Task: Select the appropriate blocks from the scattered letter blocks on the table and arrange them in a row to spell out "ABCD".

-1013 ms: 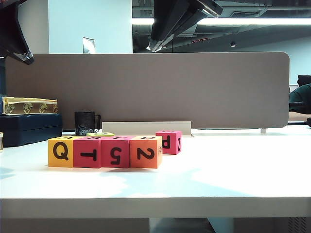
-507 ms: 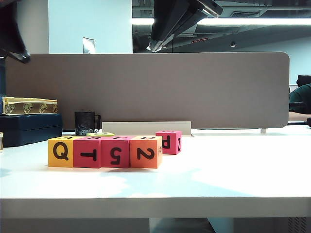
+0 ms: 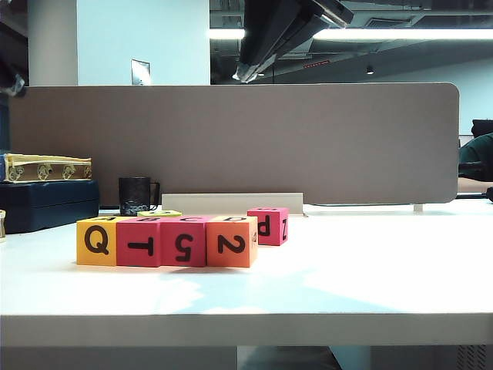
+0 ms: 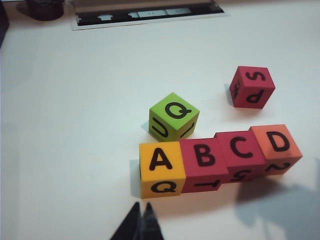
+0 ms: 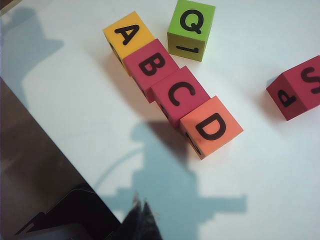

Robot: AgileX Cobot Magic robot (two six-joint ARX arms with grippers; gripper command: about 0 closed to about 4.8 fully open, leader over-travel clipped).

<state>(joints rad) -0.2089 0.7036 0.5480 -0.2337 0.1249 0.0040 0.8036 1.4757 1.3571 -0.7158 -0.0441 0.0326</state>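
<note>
Hovering above the white surface (image 4: 75, 125) with left fingers (image 4: 140, 225) pressed together, empty — just beyond them the yellow-orange cube (image 4: 161, 169), two pink-red cubes (image 4: 205, 159) (image 4: 243, 151) and orange cube (image 4: 276, 145) touching in a row, tops reading ABCD. Right fingers (image 5: 142, 220) likewise pressed together, empty, row (image 5: 172, 82) ahead. Lime green cube (image 4: 172, 116) just behind; P cube (image 4: 251, 87) apart.

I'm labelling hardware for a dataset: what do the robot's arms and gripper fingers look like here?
The left gripper and the right gripper both show as black, tapered finger pairs ending in narrow points. In the exterior view a dark angular arm part hangs overhead. No cables or markings are visible.
</note>
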